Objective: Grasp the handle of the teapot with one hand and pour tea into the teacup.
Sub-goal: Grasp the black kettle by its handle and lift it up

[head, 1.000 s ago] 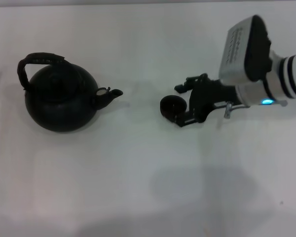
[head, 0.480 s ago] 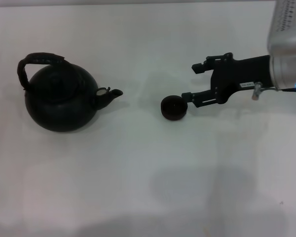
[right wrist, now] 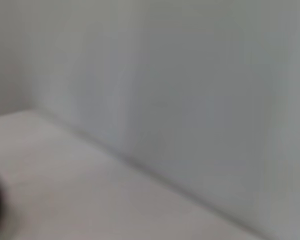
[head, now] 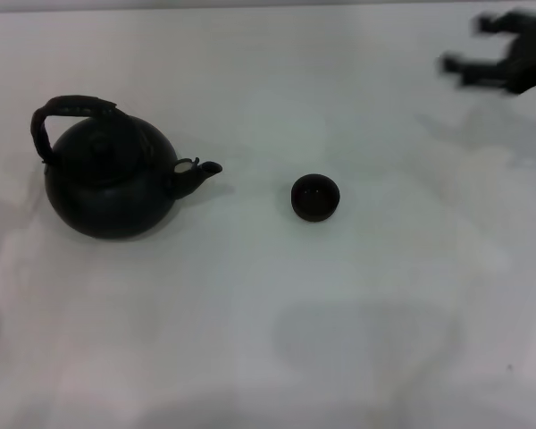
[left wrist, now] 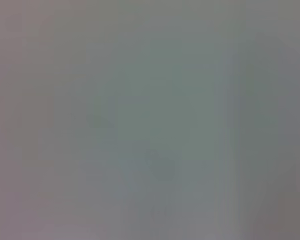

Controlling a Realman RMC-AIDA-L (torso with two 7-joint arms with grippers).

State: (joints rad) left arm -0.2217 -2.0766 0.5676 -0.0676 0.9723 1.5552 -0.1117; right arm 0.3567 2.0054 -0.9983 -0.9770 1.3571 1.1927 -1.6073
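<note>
I see the round matte black teapot sitting on the white worktop, its dark arched handle free and its spout facing the small dark handleless teacup, which stands apart to its right. My right claw hangs far beyond the teacup, fingers spread apart, gripping nothing. The left claw isn't visible.

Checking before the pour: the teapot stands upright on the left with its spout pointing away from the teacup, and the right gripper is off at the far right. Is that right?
Not quite. In the head view the teapot stands upright, but its spout points toward the teacup, not away. The right gripper is indeed at the far right.
</note>
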